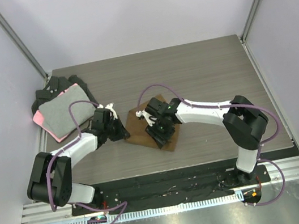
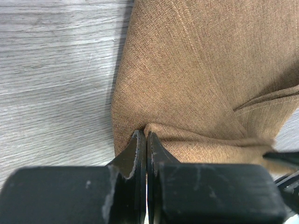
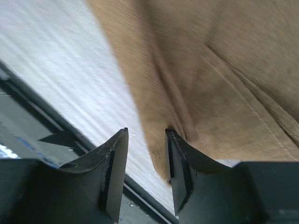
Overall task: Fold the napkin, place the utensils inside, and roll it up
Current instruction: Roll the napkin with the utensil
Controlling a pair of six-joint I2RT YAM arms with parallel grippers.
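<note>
The brown napkin (image 1: 139,131) lies partly folded in the middle of the table, partly under both grippers. My left gripper (image 1: 123,132) is at its left edge. In the left wrist view the gripper (image 2: 146,136) is shut, pinching a folded edge of the napkin (image 2: 201,74). My right gripper (image 1: 162,135) is over the napkin's near right part. In the right wrist view it (image 3: 147,135) is open, with a napkin (image 3: 219,79) corner hanging against the inner side of its right finger (image 3: 180,163). The black utensil is not in view.
A grey cloth with a pink edge (image 1: 63,112) lies on black cloths (image 1: 47,93) at the far left of the table. The table's dark near edge (image 3: 28,126) runs close below the right gripper.
</note>
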